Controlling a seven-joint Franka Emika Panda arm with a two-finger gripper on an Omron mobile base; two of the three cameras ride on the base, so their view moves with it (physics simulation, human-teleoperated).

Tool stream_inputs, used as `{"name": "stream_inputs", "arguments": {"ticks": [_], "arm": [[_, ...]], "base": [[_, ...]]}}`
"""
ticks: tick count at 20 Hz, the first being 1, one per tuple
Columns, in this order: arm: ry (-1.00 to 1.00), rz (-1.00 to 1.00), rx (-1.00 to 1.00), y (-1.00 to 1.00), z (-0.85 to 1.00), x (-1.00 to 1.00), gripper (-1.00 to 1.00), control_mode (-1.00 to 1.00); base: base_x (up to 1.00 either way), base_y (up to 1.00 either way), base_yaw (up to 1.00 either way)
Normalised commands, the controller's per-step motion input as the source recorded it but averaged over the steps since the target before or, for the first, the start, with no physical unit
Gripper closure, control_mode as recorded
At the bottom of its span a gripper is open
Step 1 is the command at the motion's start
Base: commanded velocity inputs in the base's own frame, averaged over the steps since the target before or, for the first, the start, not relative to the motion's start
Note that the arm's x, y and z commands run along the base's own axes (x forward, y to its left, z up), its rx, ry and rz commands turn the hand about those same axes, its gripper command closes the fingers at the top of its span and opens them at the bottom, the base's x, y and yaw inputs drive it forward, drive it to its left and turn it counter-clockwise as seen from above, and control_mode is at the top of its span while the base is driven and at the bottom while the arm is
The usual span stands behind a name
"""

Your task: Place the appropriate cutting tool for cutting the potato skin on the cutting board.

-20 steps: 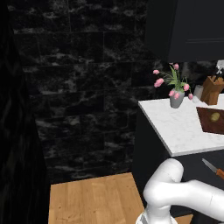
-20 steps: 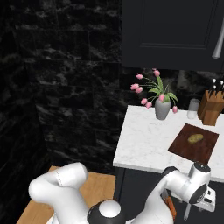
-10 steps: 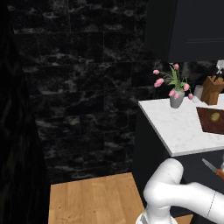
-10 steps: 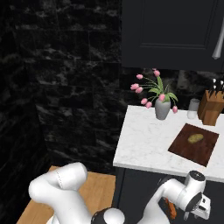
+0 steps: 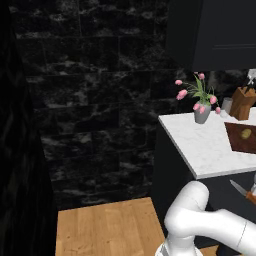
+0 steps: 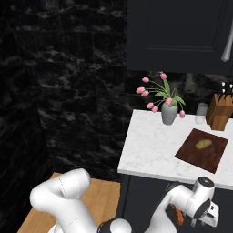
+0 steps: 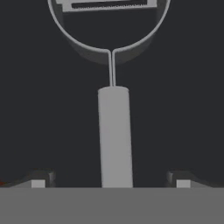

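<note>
A grey peeler (image 7: 114, 131) with a straight handle and a round looped head lies on a dark flat surface in the hand view. My gripper (image 7: 112, 181) is open, its fingertips (image 7: 39, 180) standing wide on either side of the handle without touching it. In the right base view the hand (image 6: 203, 207) hangs low in front of the dark cabinet, below the counter edge. The dark reddish-brown cutting board (image 6: 202, 150) (image 5: 242, 140) lies on the white marble counter (image 6: 150, 150), with the yellow-tan potato (image 6: 203, 144) (image 5: 245, 133) on it.
A grey vase of pink flowers (image 6: 169, 113) (image 5: 202, 112), a glass (image 6: 200, 113) and a brown knife block (image 6: 218, 116) (image 5: 242, 102) stand at the counter's back. An orange-handled knife (image 5: 241, 191) shows below the counter's front edge. Black marble wall to the left, wooden floor below.
In the right base view the hand has sunk a little lower in front of the cabinet. The board, the potato and the counter items have not moved.
</note>
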Motion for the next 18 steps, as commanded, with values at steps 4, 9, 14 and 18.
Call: {"name": "stream_inputs", "arguments": {"ticks": [4,9,14,18], "arm": [[0.0,-0.02,-0.03,0.01,-0.7,-0.69,1.0,-1.0],[0.0,-0.03,-0.01,0.01,-0.23,-0.23,1.0,-1.0],[0.0,0.0,-0.01,0.22,0.15,-0.16,1.0,-1.0],[0.03,0.02,-0.02,0.06,0.7,-0.22,1.0,-1.0]], "base": [[0.0,0.0,0.0],[0.0,0.0,0.0],[0.0,0.0,0.0],[0.0,0.0,0.0]]}}
